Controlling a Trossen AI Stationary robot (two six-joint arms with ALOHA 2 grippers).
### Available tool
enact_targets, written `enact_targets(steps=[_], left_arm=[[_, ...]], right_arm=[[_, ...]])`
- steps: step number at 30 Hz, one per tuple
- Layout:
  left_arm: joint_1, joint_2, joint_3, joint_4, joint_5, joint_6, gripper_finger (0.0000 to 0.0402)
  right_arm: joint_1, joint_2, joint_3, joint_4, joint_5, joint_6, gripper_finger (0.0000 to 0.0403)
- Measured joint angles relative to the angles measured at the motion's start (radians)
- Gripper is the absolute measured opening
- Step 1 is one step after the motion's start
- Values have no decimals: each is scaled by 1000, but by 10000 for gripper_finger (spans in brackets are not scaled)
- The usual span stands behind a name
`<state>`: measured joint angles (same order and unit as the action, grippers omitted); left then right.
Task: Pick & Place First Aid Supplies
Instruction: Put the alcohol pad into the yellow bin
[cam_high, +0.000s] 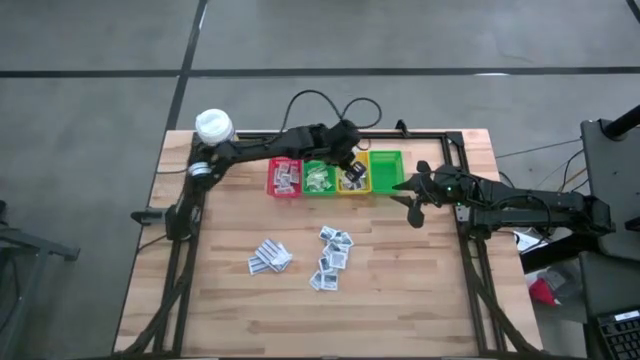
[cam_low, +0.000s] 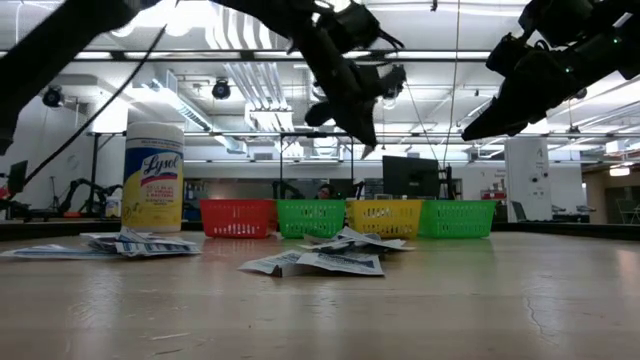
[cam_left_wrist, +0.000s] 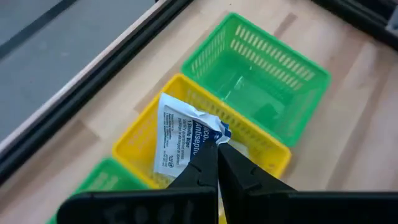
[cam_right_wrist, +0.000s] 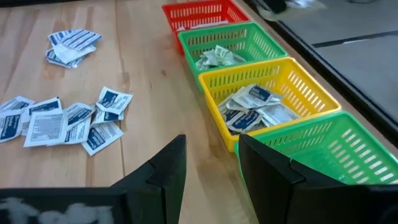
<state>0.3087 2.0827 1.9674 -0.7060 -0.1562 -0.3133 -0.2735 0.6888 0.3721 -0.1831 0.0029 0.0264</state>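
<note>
Fingers (cam_left_wrist: 205, 171) of the left gripper (cam_left_wrist: 216, 155) were pressed together on one corner of a white packet (cam_left_wrist: 183, 140) with blue and grey print, which stood crumpled above the yellow bin (cam_left_wrist: 140, 146). In the high view this left gripper (cam_high: 352, 165) hung over the yellow bin (cam_high: 354, 172), the third in a row of four bins along the far edge of the table (cam_high: 230, 320). Inside the yellow bin, several more white sachets (cam_right_wrist: 252, 107) lay piled together.

On one side of the yellow bin sat a green bin (cam_high: 319, 177) with a few folded packets (cam_right_wrist: 216, 57) in it, and beyond that a red bin (cam_high: 284, 177) with sachets of its own (cam_high: 285, 178). On the other side of the yellow bin stood a second green bin (cam_high: 386, 170); nothing lay in it.

The right gripper (cam_right_wrist: 208, 158) hovered just beside that second green bin, on the side away from the yellow one, its fingers spread apart and gripping nothing.

Out on the open table, toward the near edge from the yellow bin, loose sachets (cam_high: 333, 258) lay scattered in a cluster, with a smaller pile (cam_high: 270, 258) beside it. A white-capped yellow bottle (cam_low: 152, 177) stood upright past the red bin, at the table's far corner.
</note>
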Motion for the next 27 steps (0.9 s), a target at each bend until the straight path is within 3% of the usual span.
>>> enact_targets(steps=[6, 10, 21, 27], left_arm=[[28, 176, 272, -170, 11, 76, 0], [44, 273, 389, -227, 122, 82, 0], [35, 287, 246, -208, 155, 77, 0], [23, 287, 186, -151, 111, 76, 0]], right_arm=[[0, 2, 0, 0, 0, 0, 146], [0, 2, 0, 0, 0, 1, 146], [0, 2, 0, 0, 0, 25, 146], [0, 2, 0, 0, 0, 26, 146]])
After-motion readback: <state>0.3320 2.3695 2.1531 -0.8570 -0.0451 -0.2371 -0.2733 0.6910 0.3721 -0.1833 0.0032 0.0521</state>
